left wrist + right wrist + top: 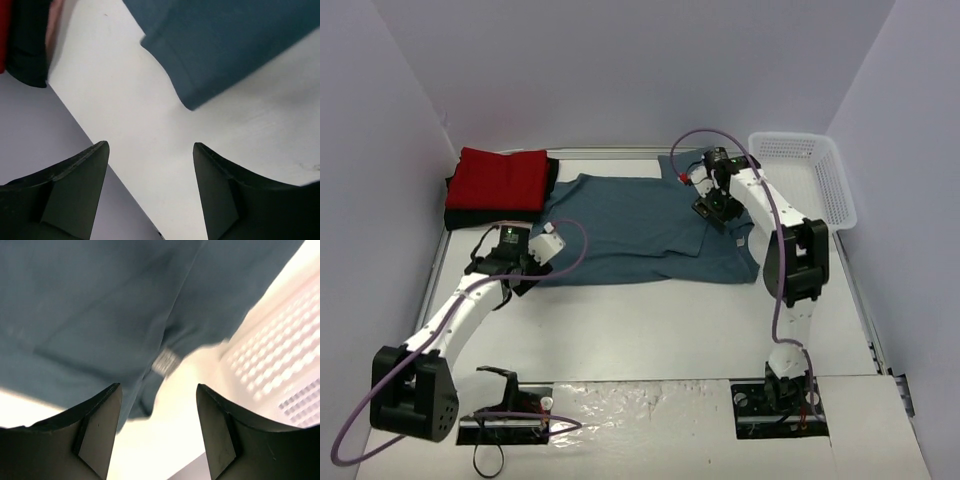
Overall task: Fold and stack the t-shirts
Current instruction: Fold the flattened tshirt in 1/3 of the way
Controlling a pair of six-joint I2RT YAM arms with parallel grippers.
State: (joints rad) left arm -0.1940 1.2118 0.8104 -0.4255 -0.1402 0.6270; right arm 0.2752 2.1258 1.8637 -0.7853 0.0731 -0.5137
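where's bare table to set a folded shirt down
Widest bare table: the strip between the blue shirt near hem and the arm bases. Crowded along the back: red shirt on black shirt, blue shirt, basket.

No legible text, brand, number or sign anywhere in view. Only a small pale neck label (165,362), sewn at the collar of the teal t-shirt (100,300), too blurred to read.
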